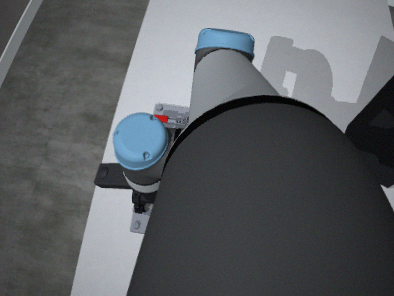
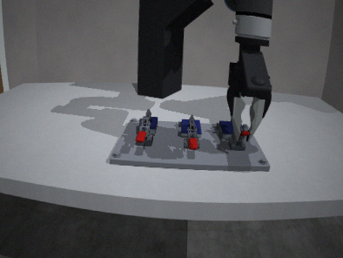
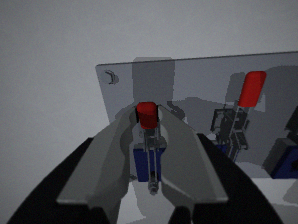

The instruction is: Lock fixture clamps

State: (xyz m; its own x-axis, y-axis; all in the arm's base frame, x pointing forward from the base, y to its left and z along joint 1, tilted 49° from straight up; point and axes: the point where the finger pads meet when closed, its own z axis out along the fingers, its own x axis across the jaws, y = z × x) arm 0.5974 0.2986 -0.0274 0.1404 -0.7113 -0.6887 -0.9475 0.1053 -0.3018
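A grey fixture plate [image 2: 188,149] lies on the white table with three clamps, each with a red handle tip and a blue part. The left clamp [image 2: 144,130] and middle clamp [image 2: 191,135] have their red handles low and pointing to the front. My gripper [image 2: 245,131] stands over the right clamp and is shut on its red handle [image 2: 245,132]. In the wrist view the red handle tip [image 3: 147,114] sits between my two fingertips, above the blue part [image 3: 146,162]. The middle clamp's red handle [image 3: 252,88] shows at the right. In the top view the arm hides most of the plate.
The robot's dark base column [image 2: 162,48] stands behind the plate. The plate's corner screw [image 3: 110,76] is near the right clamp. The table's edge runs along the left in the top view.
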